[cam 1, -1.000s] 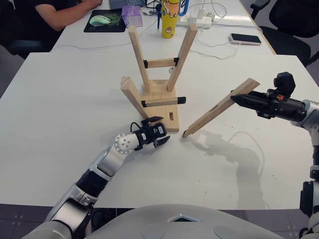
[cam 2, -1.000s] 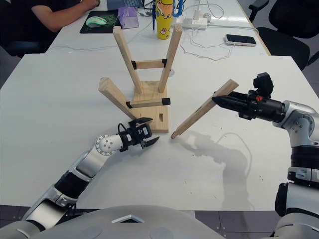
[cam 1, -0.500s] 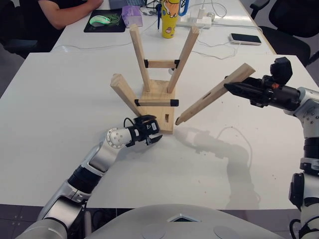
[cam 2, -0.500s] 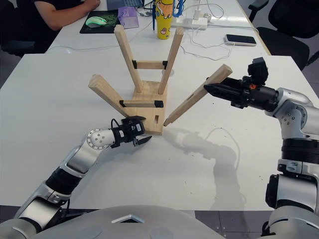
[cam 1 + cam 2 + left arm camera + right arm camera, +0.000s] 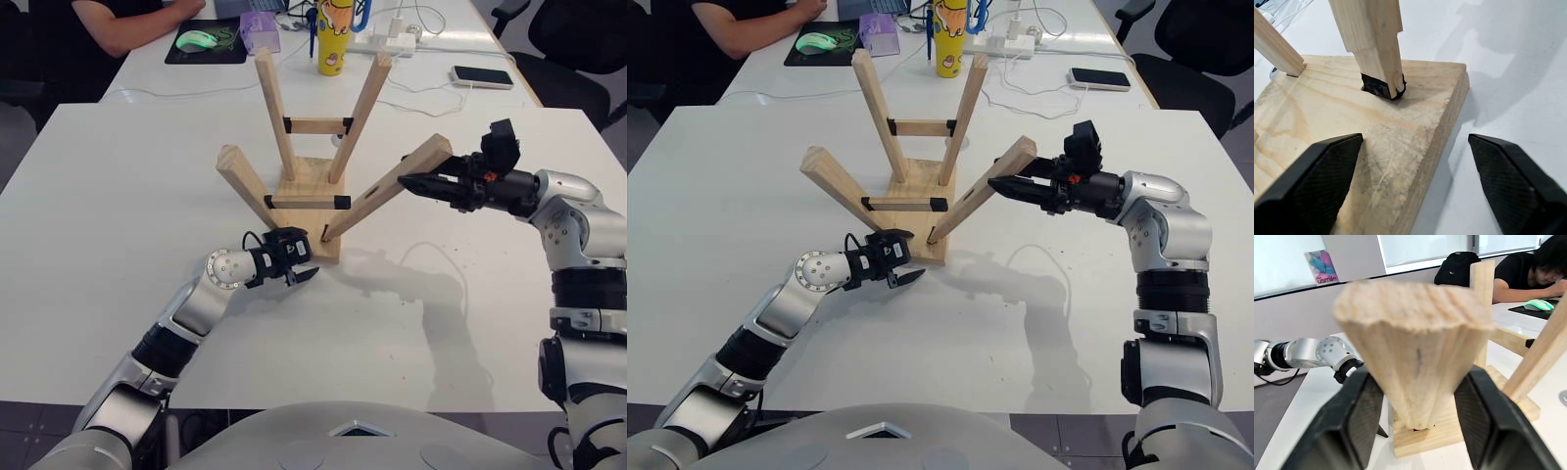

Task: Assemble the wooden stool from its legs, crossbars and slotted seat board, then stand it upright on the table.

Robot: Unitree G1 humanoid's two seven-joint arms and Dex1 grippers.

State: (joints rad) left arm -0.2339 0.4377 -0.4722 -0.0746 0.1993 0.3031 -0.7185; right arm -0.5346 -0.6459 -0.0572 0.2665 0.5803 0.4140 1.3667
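Evidently for access to its slots, the seat board lay face-down in the middle of the table, with three legs rising from it and two crossbars bracing them. The fourth leg slanted up to the right from the board's near right corner. Its dark-tipped lower end sat in the slot there but leaned, so I judged it entered and not yet seated.

The right gripper had its fingers clamped on either side of that leg's upper end. This grip, far from the slot, would give leverage to swing the leg upright and press it home.

The left gripper waited low at the board's near left corner with its jaws spread wide and nothing in them. One finger was above the wood and the other above the bare table. Whether either touched the board I could not tell. That placement looked meant to steady the board against the push from the right.
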